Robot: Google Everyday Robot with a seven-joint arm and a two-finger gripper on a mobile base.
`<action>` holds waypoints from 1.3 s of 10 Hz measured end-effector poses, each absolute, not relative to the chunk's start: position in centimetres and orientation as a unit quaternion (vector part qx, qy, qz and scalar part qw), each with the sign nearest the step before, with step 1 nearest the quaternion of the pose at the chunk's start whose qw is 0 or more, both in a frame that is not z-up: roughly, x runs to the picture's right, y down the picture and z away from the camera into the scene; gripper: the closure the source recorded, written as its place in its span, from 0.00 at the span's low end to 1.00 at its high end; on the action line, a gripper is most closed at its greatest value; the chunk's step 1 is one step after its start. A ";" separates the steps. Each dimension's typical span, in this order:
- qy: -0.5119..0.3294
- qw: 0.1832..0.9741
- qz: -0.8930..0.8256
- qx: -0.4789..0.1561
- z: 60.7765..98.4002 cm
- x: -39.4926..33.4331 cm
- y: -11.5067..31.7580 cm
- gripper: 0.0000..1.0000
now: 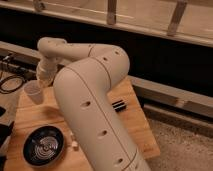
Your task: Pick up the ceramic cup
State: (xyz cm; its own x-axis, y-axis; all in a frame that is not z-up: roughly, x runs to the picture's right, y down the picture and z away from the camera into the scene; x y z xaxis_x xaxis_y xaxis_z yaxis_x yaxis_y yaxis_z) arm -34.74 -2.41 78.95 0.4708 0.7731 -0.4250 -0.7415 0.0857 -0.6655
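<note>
- In the camera view, the robot's big white arm (pixel 95 100) is sweeping up from the lower right and folding back toward the far-left corner of the wooden table (pixel 135 135).
- The claw (pixel 41 84) is sitting at the end of the arm's wrist, raised over the far-left edge of the table, and it is holding the ceramic cup (pixel 34 92) from above and slightly right.
- The ceramic cup is hanging in the air just below and to the left of the claw, over the table's far-left edge; its mouth is facing up and its long axis is looking roughly upright, perhaps leaning a little.
- The claw appears to be touching or straddling the cup's rim, gripping the cup, but how wide it stands I cannot tell.
- The cup's base is hanging clear of the table.
- A dark round bowl (pixel 44 146) with a pale spiral pattern is lying near the table's front-left corner, well apart from the cup.
- A small black object (pixel 118 105) is lying toward the table's right side, partly hidden by the arm.
- Judging from this, the coming move is turning on the cup already held in the claw, so carrying on the lift should be enough.
</note>
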 end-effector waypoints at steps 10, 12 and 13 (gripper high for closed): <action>-0.033 0.741 0.505 -0.442 77.8 -34.8 -3.9 0.83; -0.035 0.742 0.501 -0.443 77.6 -35.2 -3.9 0.83; -0.036 0.742 0.501 -0.444 77.6 -35.3 -3.9 0.83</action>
State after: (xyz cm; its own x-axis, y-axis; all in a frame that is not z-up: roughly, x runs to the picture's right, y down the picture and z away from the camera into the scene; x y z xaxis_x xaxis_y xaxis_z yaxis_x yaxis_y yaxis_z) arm -35.26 -3.91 77.56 0.4962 0.7753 -0.3908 -0.7115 0.1051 -0.6948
